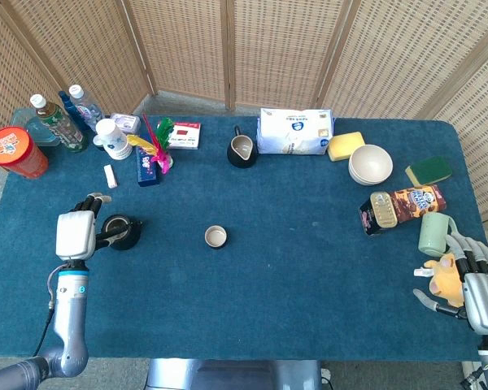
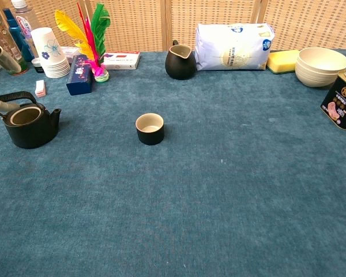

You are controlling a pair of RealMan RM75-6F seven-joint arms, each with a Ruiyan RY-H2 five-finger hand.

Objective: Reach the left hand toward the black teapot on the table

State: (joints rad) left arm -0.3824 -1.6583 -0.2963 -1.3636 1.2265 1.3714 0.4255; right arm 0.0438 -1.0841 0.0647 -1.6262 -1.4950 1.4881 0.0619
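The black teapot stands lidless on the blue cloth at the left, and the chest view shows its wire handle raised over the teapot. My left hand is just left of it, fingers apart, with the thumb reaching under the handle to the rim. The rest of that hand lies outside the chest view. My right hand rests at the table's near right corner, fingers spread beside a yellow plush toy.
A small black cup sits mid-table and a black pitcher further back. Bottles, paper cups, a blue box and feathers crowd the back left. A white bag, bowls, tin and green mug stand at the right.
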